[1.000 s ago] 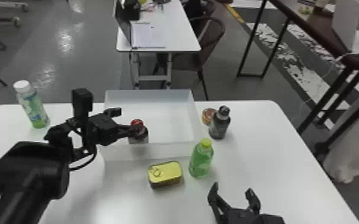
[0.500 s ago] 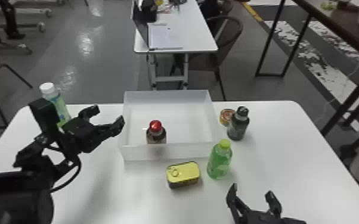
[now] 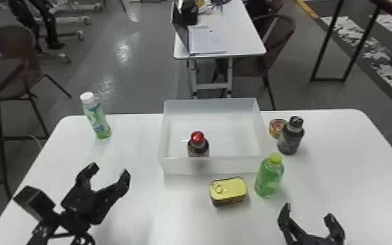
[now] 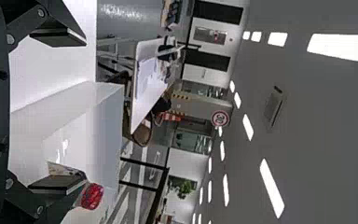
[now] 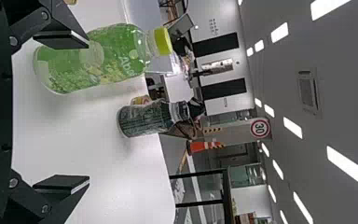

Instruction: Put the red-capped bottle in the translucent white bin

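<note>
In the head view, my left gripper (image 3: 110, 172) stands open over the table's left part, in front of and left of the bin, with nothing between its fingers. My right gripper (image 3: 309, 215) is parked open at the front right. The red-capped bottle (image 3: 198, 145) stands upright inside the translucent white bin (image 3: 215, 165), near its front wall. In the left wrist view, the left gripper (image 4: 58, 112) has its fingers wide apart, and the red cap of the bottle (image 4: 92, 196) shows past one finger, inside the bin (image 4: 107, 126). The right gripper (image 5: 63, 112) appears open in the right wrist view.
A yellow-lidded tin (image 3: 228, 190) and a green bottle (image 3: 269, 177) stand close before the bin. Right of it are a dark bottle (image 3: 290, 136) and a small round can (image 3: 276, 127). A white-capped bottle (image 3: 96, 117) stands at the table's back left.
The left gripper has left the red-capped bottle in the bin and drawn back left and toward the front. The head view has shifted; the right arm stays parked.
</note>
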Available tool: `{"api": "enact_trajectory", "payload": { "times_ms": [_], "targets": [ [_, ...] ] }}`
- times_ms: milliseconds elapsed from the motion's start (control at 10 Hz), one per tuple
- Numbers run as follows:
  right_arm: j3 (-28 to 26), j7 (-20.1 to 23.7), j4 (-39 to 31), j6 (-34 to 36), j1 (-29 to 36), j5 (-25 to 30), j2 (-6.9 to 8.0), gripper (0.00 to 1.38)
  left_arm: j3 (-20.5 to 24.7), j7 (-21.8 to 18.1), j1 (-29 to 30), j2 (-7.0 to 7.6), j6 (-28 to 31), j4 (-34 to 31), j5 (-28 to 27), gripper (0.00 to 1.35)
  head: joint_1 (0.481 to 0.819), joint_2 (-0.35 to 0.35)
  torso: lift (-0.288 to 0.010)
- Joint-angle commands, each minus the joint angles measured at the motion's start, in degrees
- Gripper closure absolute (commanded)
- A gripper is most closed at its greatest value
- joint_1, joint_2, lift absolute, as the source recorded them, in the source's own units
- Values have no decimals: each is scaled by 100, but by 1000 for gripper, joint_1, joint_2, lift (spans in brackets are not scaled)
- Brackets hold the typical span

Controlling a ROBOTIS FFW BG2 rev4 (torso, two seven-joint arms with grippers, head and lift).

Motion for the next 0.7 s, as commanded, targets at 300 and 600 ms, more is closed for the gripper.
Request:
{"api": "enact_trajectory", "payload": {
  "times_ms": [300, 600],
  "targets": [
    [-18, -3, -45, -43, 73, -28, -9, 254, -4, 297, 972, -57, -931, 305, -304, 242, 695, 132, -78],
    [-18, -3, -36, -43, 64, -28, 0, 254, -84, 306, 884, -57, -1010, 349, -278, 245, 695, 122, -77]
  ]
}}
